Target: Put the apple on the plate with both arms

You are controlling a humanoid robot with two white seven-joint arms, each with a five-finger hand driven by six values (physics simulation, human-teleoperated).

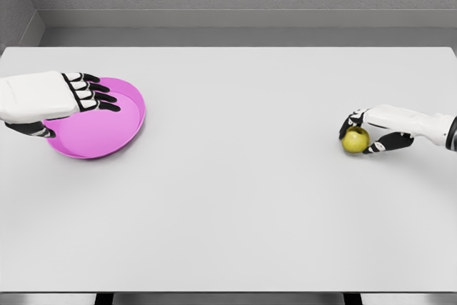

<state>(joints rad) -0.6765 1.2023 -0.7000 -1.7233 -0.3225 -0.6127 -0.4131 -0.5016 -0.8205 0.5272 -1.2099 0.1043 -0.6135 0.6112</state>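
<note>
A yellow-green apple (pixel 355 139) sits at the right side of the white table (pixel 243 176). My right hand (pixel 368 131) comes in from the right edge, its black fingers curled around the apple from above and behind. At the left lies a round pink plate (pixel 107 130), which looks slightly tilted. My left hand (pixel 77 99) reaches over the plate's left rim: the fingers are stretched out above the plate and the thumb (pixel 34 130) shows over the rim, not gripping it. The hand hides the plate's left part.
A grey wall runs behind the table's far edge. The table's front edge lies near the bottom of the view. A broad stretch of bare tabletop separates the plate from the apple.
</note>
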